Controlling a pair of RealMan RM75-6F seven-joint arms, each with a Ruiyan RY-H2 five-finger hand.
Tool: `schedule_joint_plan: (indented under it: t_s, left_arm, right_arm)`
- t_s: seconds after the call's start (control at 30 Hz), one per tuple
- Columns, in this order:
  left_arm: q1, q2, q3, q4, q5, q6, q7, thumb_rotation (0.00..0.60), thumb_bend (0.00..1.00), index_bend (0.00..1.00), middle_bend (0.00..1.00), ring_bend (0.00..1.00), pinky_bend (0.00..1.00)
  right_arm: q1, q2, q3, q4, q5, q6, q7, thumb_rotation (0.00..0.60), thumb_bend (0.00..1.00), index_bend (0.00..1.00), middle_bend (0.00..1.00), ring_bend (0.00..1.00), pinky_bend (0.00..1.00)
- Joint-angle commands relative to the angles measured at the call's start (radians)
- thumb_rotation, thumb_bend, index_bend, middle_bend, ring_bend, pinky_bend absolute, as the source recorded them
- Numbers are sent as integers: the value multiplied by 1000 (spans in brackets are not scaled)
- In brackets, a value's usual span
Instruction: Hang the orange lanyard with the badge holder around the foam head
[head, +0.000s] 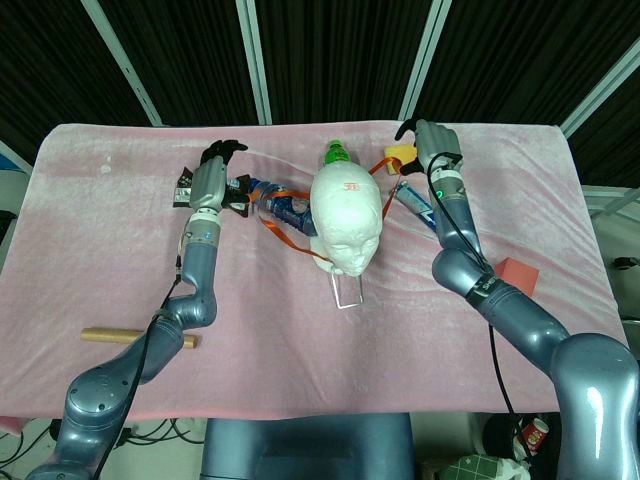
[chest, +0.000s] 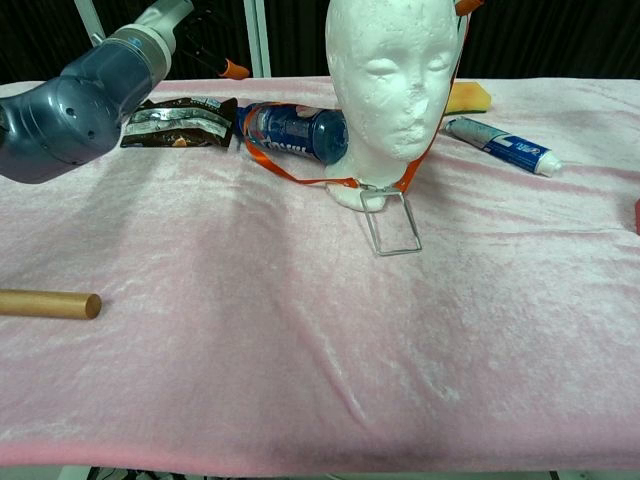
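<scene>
The white foam head (head: 345, 222) (chest: 392, 80) stands upright at mid table. The orange lanyard (head: 285, 225) (chest: 300, 177) now loops behind it and droops on the left side of the neck, but still runs up to my right hand on the other. Its clear badge holder (head: 350, 291) (chest: 393, 222) stands leaning on the cloth in front of the base. My left hand (head: 210, 177) (chest: 205, 25) is left of the head, over the snack packet, open and empty. To the head's back right, my right hand (head: 430, 150) is open by the strap's other side, which runs down along the cheek (chest: 440, 110).
A blue bottle (chest: 295, 130) lies against the head's left side, with a brown snack packet (chest: 180, 120) beside it. A yellow sponge (chest: 465, 97) and a toothpaste tube (chest: 500, 145) lie to the right. A wooden stick (chest: 48, 303) sits at the near left, and a red block (head: 518, 270) at the right edge.
</scene>
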Motion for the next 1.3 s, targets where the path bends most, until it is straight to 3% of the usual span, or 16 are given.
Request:
schedule_joint_plan:
  t_s: [0.03,0.23,0.4,0.63,0.73,0.83,0.97,1.07,1.3]
  left_arm:
    - [5,32,10,-49,17,-10,16,600,60,133,59,0,0]
    - [47,121,7,-221,23,77,103,600,51,130,57,0,0]
    - [111,223,3,-414,21,172,185,600,52,145,58,0,0]
    - [290,476,75,-837,29,257,320,600,87,177,72,0,0]
    - [395,636,131,-1071,25,280,376,600,122,178,74,0,0]
    - [469,743,179,-1211,37,326,421,600,135,178,76,0,0]
    - [558,825,250,-1310,97,401,445,600,140,178,79,0,0]
    - [634,881,320,-1372,161,456,455,600,144,178,81,0,0]
    - [810,920,456,-1407,371,623,337,600,147,194,93,0,0]
  right_arm:
    - [-5,30,-5,-34,28,-7,-10,600,83,193,151,316,322]
    - [-53,118,29,-135,31,12,54,600,55,123,118,265,281]
    - [-129,228,24,-244,30,22,93,600,47,108,105,255,280]
    - [-292,382,-58,-408,-54,100,115,600,149,110,147,277,280]
    - [-387,436,-120,-485,-120,164,120,600,216,112,210,327,294]
    - [-461,468,-161,-551,-182,216,139,600,310,125,306,418,372]
    - [-554,488,-210,-634,-270,320,161,600,410,203,576,629,584]
    - [-625,494,-249,-712,-380,411,185,600,475,262,725,757,715]
    - [-736,482,-361,-900,-645,540,190,600,628,323,877,882,838]
